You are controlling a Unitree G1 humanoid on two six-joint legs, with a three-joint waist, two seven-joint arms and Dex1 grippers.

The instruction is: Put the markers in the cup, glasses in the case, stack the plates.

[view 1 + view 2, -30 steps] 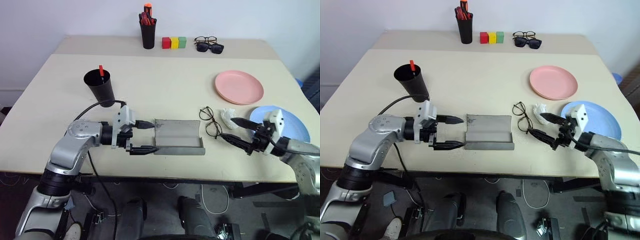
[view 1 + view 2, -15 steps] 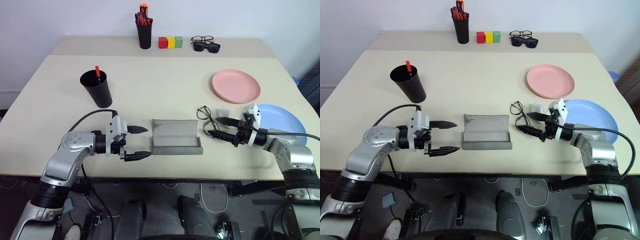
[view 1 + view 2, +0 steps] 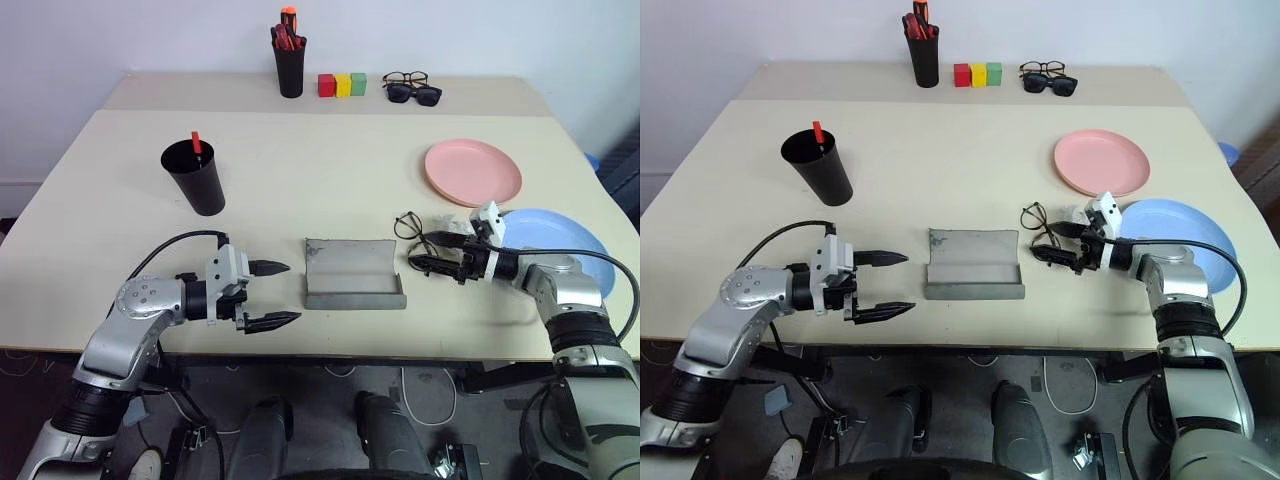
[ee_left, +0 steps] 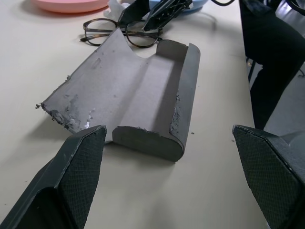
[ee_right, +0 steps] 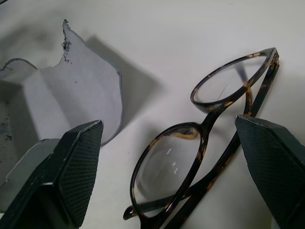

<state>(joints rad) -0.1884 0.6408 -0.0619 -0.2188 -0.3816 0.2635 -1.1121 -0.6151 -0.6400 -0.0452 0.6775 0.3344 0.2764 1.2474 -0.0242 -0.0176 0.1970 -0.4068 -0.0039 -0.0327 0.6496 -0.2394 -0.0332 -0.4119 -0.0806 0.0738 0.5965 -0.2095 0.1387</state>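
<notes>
We've got the right gripper [image 3: 1058,243] wide, fingers straddling the glasses [image 3: 1038,226], nothing gripped. Case [image 3: 974,264] lies open at their 9 o'clock. Left gripper [image 3: 881,285] wide, empty, at the case's 9 o'clock.

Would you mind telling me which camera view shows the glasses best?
The right wrist view: the glasses lie close up, both lenses and folded arms clear. The head views show them small, by the right claw. The left wrist view shows them behind the case, partly hidden.
</notes>
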